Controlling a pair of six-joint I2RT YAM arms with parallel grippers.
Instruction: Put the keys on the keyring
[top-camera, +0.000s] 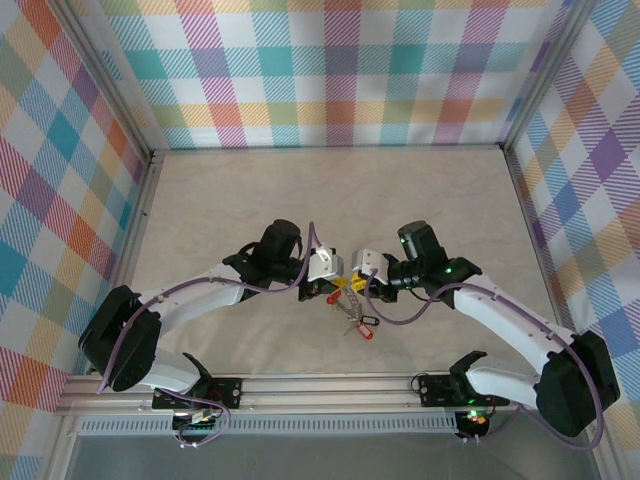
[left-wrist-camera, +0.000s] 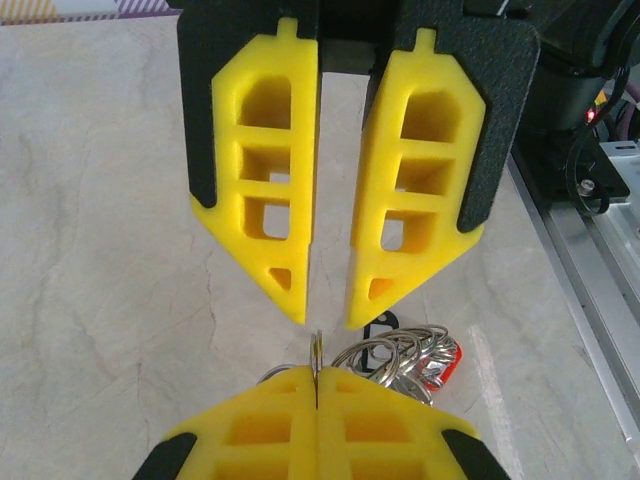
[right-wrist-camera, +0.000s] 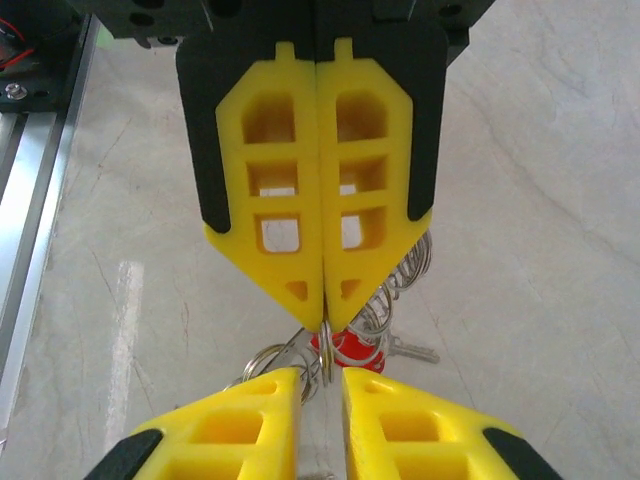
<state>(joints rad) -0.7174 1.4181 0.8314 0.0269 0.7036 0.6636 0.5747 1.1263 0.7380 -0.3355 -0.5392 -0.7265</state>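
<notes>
- Setting: laboratory robot cell.
- Tabletop (top-camera: 330, 200): pale, marble-patterned.
- Wall panels (top-camera: 340, 70): pastel plaid print, enclosing three sides.
- Aluminium rail (top-camera: 330, 385): along the near edge.
- Left arm (top-camera: 190, 305), right arm (top-camera: 510, 320): black-and-white, bolted to the rail.

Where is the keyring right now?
In the left wrist view the keyring stands edge-on in the shut left gripper, mid-table, just below the right gripper's slightly parted tips, with the red keys close by.

Beige marbled tabletop (top-camera: 420, 200); plaid walls (top-camera: 330, 70); aluminium rail (top-camera: 330, 385).
</notes>
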